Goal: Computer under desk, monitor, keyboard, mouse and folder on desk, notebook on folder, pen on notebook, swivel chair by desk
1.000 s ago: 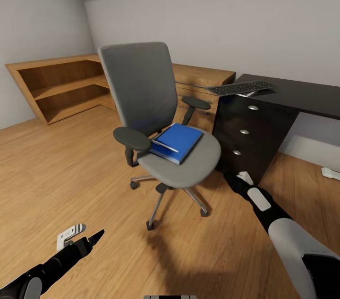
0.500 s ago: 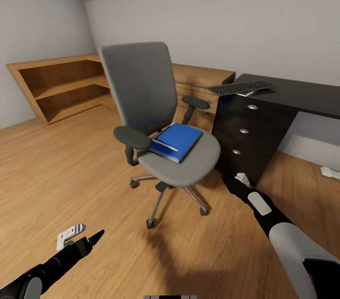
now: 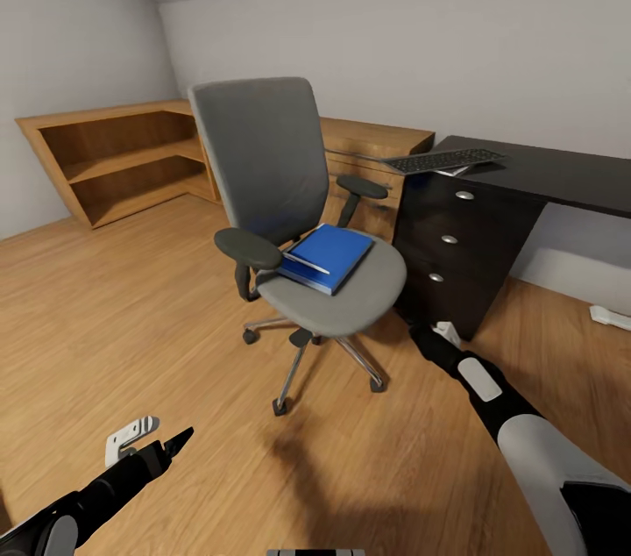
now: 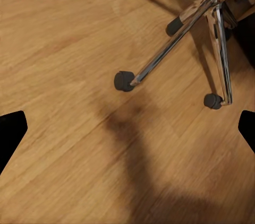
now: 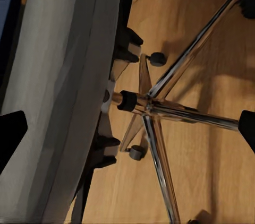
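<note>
On the grey seat of the tall-backed swivel chair with black armrests, you have the flat bright-blue folder lying near the backrest, with a thin white pen across its near edge; whether a notebook sits on it you cannot tell. Just beside the chair stands the glossy black desk with its dark drawer unit and round silver knobs, and the slim dark-grey keyboard rests on its near corner, overhanging slightly. Your left gripper hangs low over the wood-plank floor, well apart from the chair, its fingers spread and empty; the chrome five-star base shows ahead of it. Your right gripper sits low beside the drawer unit, near the chair's base, jaws parted with nothing between them; its camera looks past the seat's edge at the chrome column.
</note>
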